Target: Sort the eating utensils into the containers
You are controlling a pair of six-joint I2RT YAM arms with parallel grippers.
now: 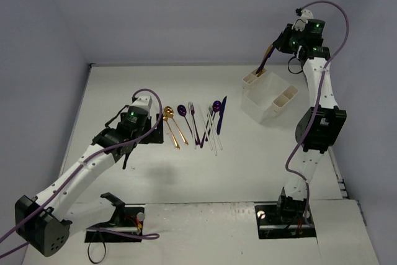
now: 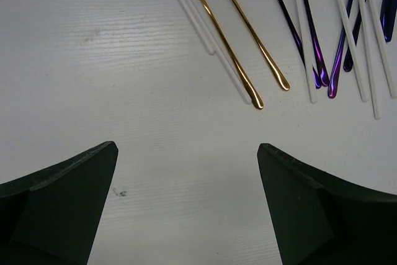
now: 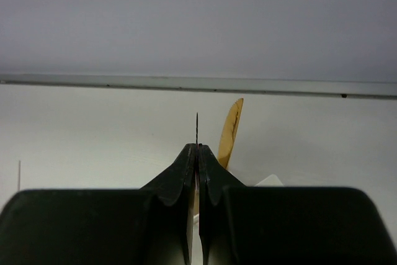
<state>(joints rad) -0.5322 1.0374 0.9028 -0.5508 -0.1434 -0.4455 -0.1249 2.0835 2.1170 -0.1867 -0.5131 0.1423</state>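
The eating utensils lie in a row on the table: a gold spoon (image 1: pixel 169 119), dark purple-blue pieces (image 1: pixel 184 115) and clear white ones (image 1: pixel 213 134). My left gripper (image 1: pixel 144 133) hovers open and empty just left of them. Its wrist view shows the open gripper (image 2: pixel 186 178), a gold fork (image 2: pixel 218 32), a gold spoon (image 2: pixel 251 32), purple handles (image 2: pixel 310 38) and white handles (image 2: pixel 366 48). My right gripper (image 1: pixel 273 49) is raised and shut on a dark knife (image 3: pixel 197 130), whose lower end reaches into a back cup (image 1: pixel 255 79) of the white organizer (image 1: pixel 265 108). A gold knife (image 3: pixel 231 133) stands in that cup.
A second small cup (image 1: pixel 286 95) sits on the organizer's right side. The back wall edge (image 1: pixel 186 64) runs just behind the organizer. The right arm's base (image 1: pixel 286 212) and the left arm's base (image 1: pixel 118 215) stand at the near edge.
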